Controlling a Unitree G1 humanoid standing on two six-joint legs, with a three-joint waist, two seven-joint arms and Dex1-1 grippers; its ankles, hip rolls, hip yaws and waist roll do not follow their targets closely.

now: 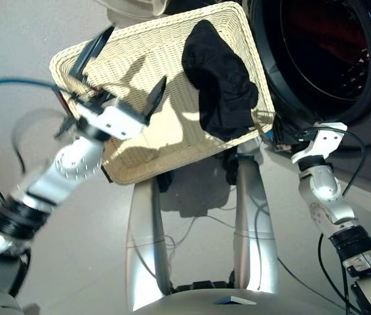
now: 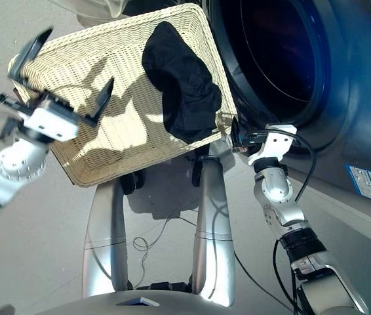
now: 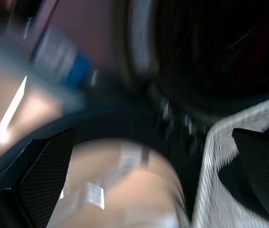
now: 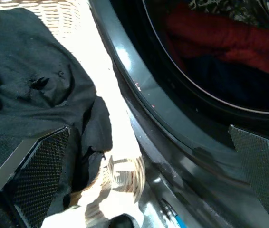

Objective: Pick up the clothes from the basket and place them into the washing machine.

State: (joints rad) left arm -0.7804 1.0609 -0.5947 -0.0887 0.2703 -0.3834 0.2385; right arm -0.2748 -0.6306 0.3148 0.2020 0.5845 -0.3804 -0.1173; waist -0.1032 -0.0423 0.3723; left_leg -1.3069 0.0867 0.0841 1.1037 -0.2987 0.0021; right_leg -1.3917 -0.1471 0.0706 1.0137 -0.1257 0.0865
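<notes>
The cream wicker basket (image 1: 139, 157) sits tilted in front of the washing machine (image 1: 369, 111). A black garment (image 1: 219, 79) lies crumpled in the basket's right half, against the rim. Through the round porthole a red garment (image 4: 220, 38) and a navy blue one (image 4: 229, 80) lie in the drum. My left gripper (image 1: 125, 75) hovers open over the basket's left half, holding nothing. My right gripper (image 4: 148, 130) is open and empty at the basket's near right corner, between the black garment and the machine's door rim.
The machine's dark front carries a blue label (image 2: 369, 177) low on the right. A blue cable (image 1: 8, 82) loops by my left arm and thin cables (image 1: 192, 226) lie on the grey floor below the basket.
</notes>
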